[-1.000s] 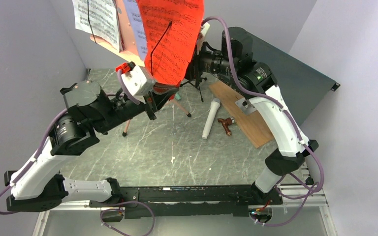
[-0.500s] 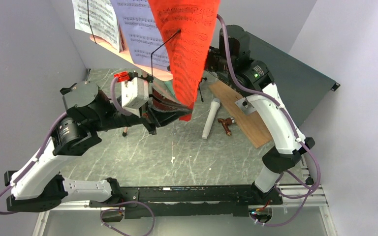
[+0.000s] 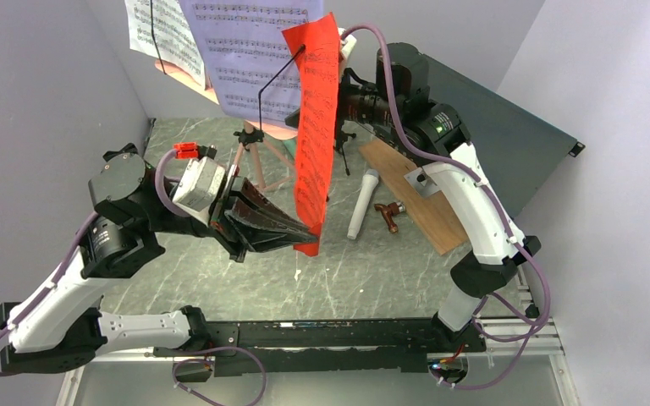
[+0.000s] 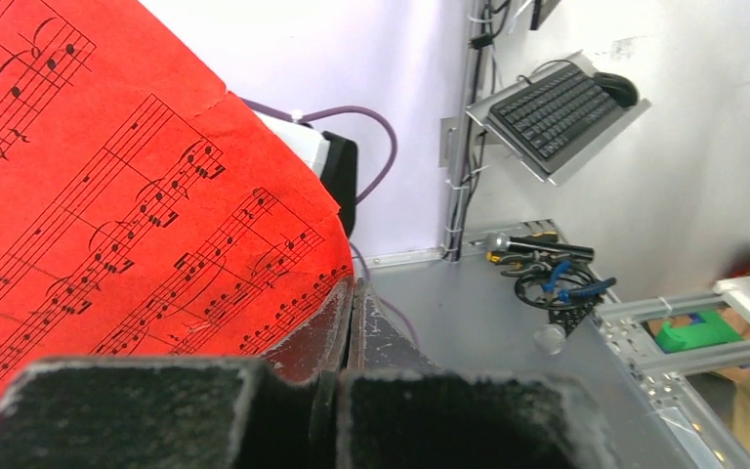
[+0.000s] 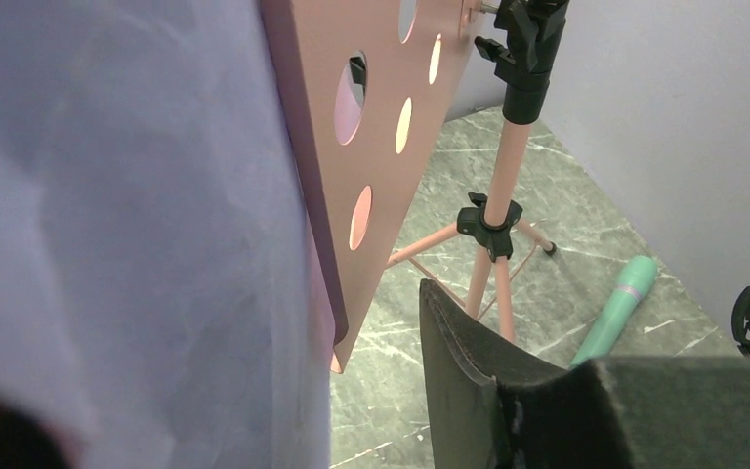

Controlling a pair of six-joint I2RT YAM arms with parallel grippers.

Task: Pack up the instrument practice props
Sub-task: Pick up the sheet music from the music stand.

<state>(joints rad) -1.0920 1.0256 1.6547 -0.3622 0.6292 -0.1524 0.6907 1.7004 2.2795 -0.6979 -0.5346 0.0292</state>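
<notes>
So the left end effector [image 3: 305,236] was clamped on the red page [image 3: 316,127] at its bottom edge, page hanging around 12 o'clock beside the stand [image 5: 386,176]. Right end effector [image 3: 343,100]: partly open.

The top camera sat high up behind the arms. It looked down on the whole table [image 3: 338,271], with the arm bases at 6 o'clock and the back wall at 12.

The left wrist camera was very close to the red page [image 4: 107,234], which filled its view from 7 to 12 o'clock. It faced sideways, off the table, toward a keyboard [image 4: 557,112] far away at 2 o'clock.

The right wrist camera was close behind the stand [image 5: 371,147]. It looked down at the table, with the green mic [image 5: 617,311] at 4 o'clock.

The top view shared the red page with the left wrist view. It shared the stand and the lavender page [image 5: 127,244] with the right wrist view.
</notes>
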